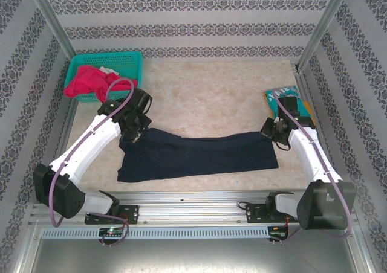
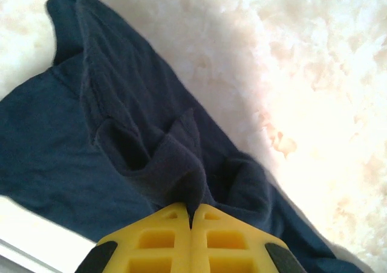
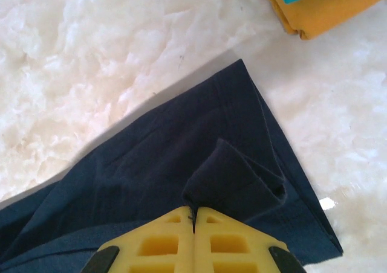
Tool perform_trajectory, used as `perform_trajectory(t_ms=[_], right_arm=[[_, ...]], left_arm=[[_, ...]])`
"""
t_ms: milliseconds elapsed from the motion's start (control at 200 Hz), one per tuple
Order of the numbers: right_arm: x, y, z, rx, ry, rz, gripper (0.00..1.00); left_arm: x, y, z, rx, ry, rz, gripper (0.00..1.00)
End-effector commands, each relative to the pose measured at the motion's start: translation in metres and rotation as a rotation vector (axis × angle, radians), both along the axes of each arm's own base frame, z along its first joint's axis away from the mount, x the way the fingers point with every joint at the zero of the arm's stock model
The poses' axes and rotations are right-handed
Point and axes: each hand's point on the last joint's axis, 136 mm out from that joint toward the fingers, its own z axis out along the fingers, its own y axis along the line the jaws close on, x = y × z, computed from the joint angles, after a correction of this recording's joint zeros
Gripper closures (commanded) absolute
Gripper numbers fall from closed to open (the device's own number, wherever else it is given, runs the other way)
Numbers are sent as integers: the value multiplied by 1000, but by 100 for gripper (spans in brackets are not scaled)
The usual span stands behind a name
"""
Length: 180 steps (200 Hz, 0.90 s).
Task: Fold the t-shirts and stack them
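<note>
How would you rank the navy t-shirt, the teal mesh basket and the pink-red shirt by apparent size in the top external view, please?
1. navy t-shirt, clearly largest.
2. teal mesh basket.
3. pink-red shirt, bunched up at the basket, so partly hidden.

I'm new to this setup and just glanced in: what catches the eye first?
A dark navy t-shirt lies stretched across the near middle of the table, its ends pinched by the shut yellow left fingers and right fingers. In the far left corner, a pink-red shirt spills from a teal basket.
</note>
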Motion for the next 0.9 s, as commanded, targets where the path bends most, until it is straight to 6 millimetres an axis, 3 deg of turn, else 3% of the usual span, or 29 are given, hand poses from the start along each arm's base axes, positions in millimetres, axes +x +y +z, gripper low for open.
perform_trajectory(t_ms=[0, 165, 410, 580, 894], right_arm=[[-19, 3, -2, -3, 37, 23, 100], [-30, 5, -21, 11, 72, 9, 100], [-28, 6, -42, 30, 118, -11, 100], [-39, 6, -64, 31, 179, -17, 100], [-45, 15, -92, 92, 257, -43, 99]], left_arm=[[-45, 15, 2, 7, 110, -5, 100], [-81, 23, -21, -26, 162, 43, 100], [-100, 21, -79, -55, 242, 77, 100], [-116, 23, -117, -64, 299, 103, 100], [-124, 29, -148, -39, 329, 119, 100]])
